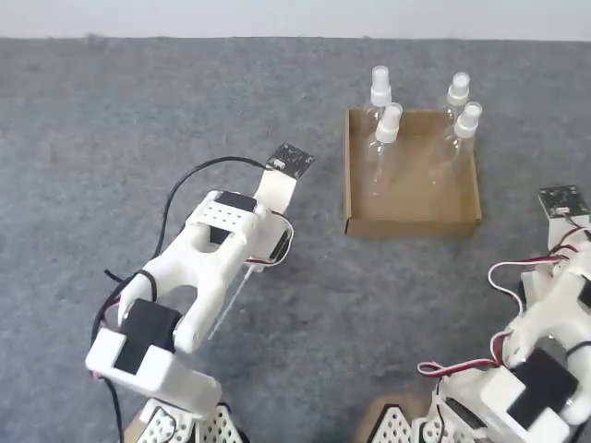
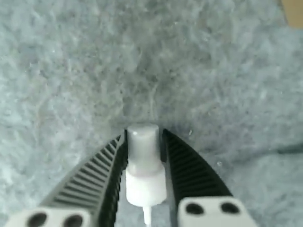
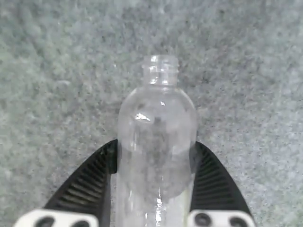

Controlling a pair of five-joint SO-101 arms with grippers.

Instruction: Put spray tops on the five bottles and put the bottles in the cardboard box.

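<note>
Grey tabletop (image 1: 111, 120) lies under both arms. We see the left arm (image 1: 199, 268) bent forward and low, its end effector (image 2: 142, 137) clamped on a white spray top (image 2: 143, 165). The right arm (image 1: 545, 360) sits folded near its base. Its end effector (image 3: 156, 149) grips an uncapped clear bottle (image 3: 157, 118). Four capped bottles (image 1: 386, 129) stand at the cardboard box (image 1: 411, 224), at least two of them inside it.

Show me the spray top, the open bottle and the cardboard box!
spray top (image 2: 143, 163), left wrist view, its middle.
open bottle (image 3: 156, 135), right wrist view, its clear shoulder.
cardboard box (image 1: 411, 224), high view, its front wall.
</note>
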